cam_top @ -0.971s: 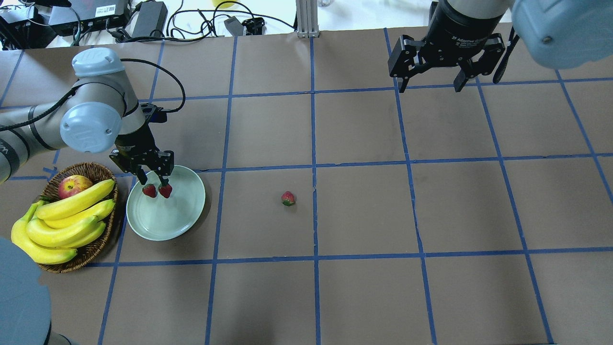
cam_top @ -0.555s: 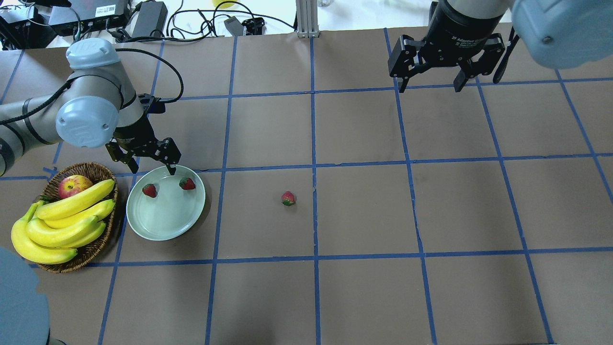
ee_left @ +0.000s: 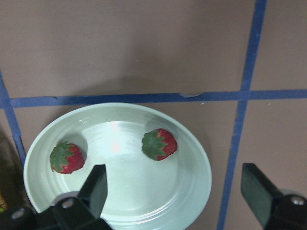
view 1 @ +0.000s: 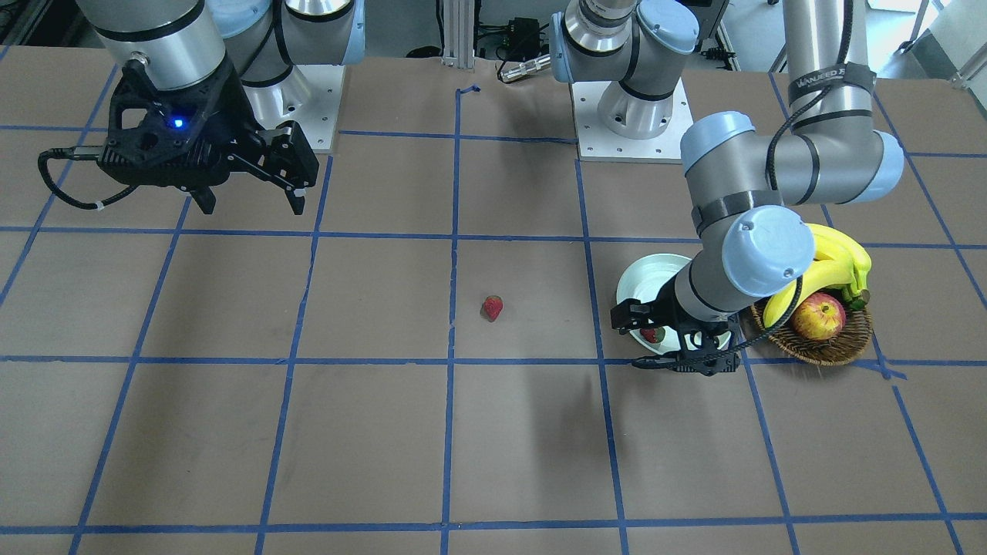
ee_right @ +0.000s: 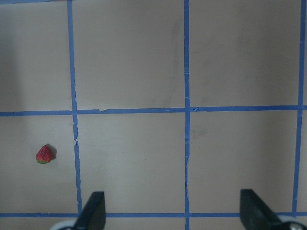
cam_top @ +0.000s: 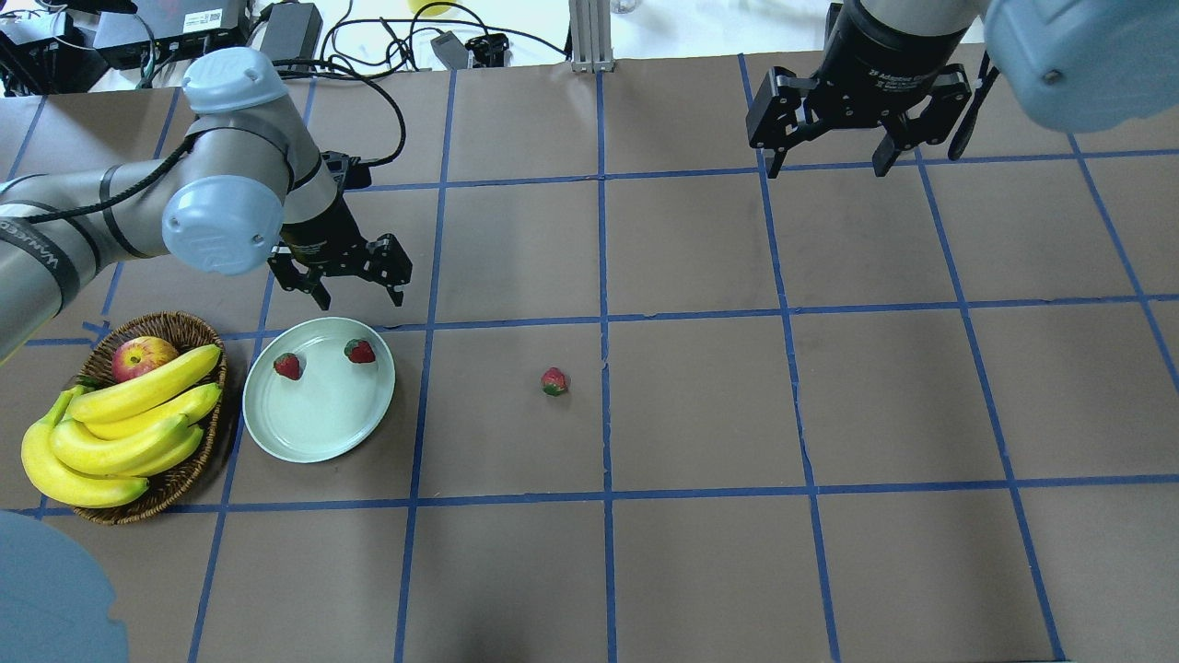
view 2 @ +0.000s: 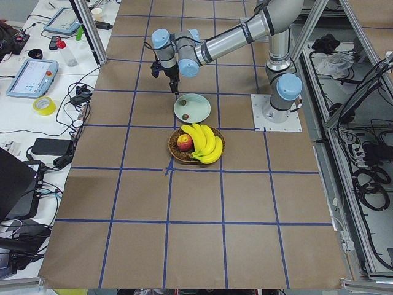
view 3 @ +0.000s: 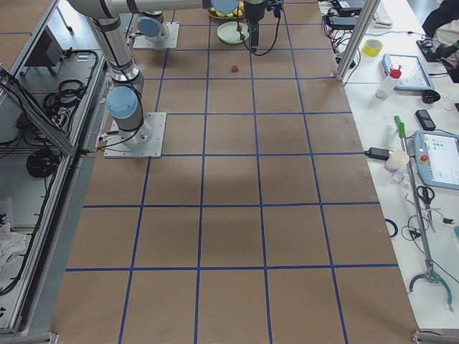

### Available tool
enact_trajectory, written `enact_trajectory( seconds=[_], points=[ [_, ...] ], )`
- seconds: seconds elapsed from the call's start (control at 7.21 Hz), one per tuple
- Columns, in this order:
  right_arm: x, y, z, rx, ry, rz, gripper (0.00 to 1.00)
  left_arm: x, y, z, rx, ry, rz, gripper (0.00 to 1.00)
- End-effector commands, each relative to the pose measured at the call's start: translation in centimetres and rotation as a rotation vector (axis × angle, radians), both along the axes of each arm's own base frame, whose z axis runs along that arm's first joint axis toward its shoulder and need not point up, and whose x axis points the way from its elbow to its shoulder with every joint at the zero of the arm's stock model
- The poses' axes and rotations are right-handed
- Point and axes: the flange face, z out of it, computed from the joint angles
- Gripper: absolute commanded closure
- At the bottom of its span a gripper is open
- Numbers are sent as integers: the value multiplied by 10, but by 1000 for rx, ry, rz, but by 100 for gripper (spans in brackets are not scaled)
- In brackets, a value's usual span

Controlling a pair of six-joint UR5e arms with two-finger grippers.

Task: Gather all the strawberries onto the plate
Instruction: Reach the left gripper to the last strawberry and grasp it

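Observation:
The pale green plate [cam_top: 318, 419] lies at the left, beside the basket. Two strawberries [cam_top: 287, 366] [cam_top: 359, 351] lie in its far half, also in the left wrist view [ee_left: 67, 157] [ee_left: 159, 144]. A third strawberry [cam_top: 554, 381] lies alone on the brown table near the middle; it also shows in the front view [view 1: 492, 307] and the right wrist view [ee_right: 44, 154]. My left gripper [cam_top: 361, 301] is open and empty, raised just beyond the plate's far rim. My right gripper [cam_top: 827, 171] is open and empty, high at the far right.
A brown wicker basket [cam_top: 198, 325] with bananas [cam_top: 120, 433] and a red-yellow apple [cam_top: 143, 357] stands just left of the plate. Cables and power supplies [cam_top: 285, 37] lie past the table's far edge. Blue tape lines grid the brown table.
My left gripper opened and let a strawberry go onto the plate, where it rolled a little right. The gripper then rose and moved away and a little right, to just beyond the plate's far rim. The right arm stayed still.

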Motion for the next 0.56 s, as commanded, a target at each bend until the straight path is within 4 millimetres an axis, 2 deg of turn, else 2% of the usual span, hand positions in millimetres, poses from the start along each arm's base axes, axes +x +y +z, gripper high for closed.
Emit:
enact_trajectory(
  seconds=[0.0,0.28,0.42],
  points=[
    [0,0,0,1,0,0,0,-73,8,-7,-50,58,60,0],
    [0,0,0,1,0,0,0,-134,31,-15,-24,76,108,0],
    [0,0,0,1,0,0,0,-158,40,-19,-24,73,96,0]
  ],
)
